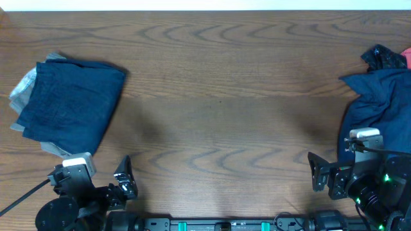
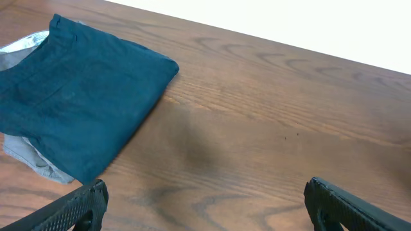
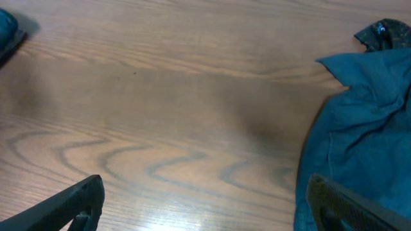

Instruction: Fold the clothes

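A folded navy garment (image 1: 70,106) lies at the table's left on top of a grey garment (image 1: 20,86); both show in the left wrist view, navy (image 2: 83,102) and grey (image 2: 38,163). An unfolded heap of navy clothes (image 1: 379,102) lies at the right edge, with a red garment (image 1: 407,59) peeking out behind it; the heap also shows in the right wrist view (image 3: 366,122). My left gripper (image 1: 101,178) (image 2: 205,208) is open and empty near the front edge, just below the folded stack. My right gripper (image 1: 337,165) (image 3: 205,205) is open and empty, its right finger beside the heap's edge.
The wooden table (image 1: 218,96) spans the view, with bare wood between the two piles. The arm bases sit along the front edge. A black cable (image 1: 22,196) runs at the front left.
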`<state>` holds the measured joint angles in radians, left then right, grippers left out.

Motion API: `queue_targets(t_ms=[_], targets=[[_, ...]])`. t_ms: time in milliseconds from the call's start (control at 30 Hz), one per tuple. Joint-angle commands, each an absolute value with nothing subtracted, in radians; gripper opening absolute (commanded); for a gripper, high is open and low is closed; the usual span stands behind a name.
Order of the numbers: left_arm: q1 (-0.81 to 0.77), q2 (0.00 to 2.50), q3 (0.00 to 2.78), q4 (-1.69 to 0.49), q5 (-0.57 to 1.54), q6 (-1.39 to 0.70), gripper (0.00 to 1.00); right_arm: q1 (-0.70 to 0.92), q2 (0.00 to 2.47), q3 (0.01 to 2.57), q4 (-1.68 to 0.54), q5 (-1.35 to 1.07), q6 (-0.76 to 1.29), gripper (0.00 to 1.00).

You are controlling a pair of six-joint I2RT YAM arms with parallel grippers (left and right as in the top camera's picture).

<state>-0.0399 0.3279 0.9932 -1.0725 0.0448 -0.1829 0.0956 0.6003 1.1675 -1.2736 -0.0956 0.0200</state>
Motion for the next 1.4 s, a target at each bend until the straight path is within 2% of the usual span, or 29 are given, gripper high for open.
queue_targets(t_ms=[0,167,367,867,1233,1367], targets=[[-0.037,0.325,0.989,-1.068,0.033,-0.184,0.98,0.086,0.6,1.164,-1.281,-0.086,0.006,0.99],[-0.037,0.325,0.989,-1.068,0.033,-0.184,0.98,0.086,0.598,1.164,-1.291,-0.075,-0.009,0.99],[-0.037,0.325,0.989,-1.068,0.033,-0.184,0.98,0.112,0.554,1.102,-1.109,-0.083,-0.09,0.99],[-0.037,0.325,0.989,-1.068,0.033,-0.184,0.98,0.126,0.007,0.391,-0.441,-0.165,-0.113,0.99],[-0.037,0.325,0.989,-1.068,0.033,-0.184,0.98,0.128,0.005,0.016,0.067,-0.165,-0.223,0.99],[-0.037,0.325,0.989,-1.068,0.033,-0.184,0.98,0.13,0.005,0.006,-0.017,-0.165,-0.246,0.99]])
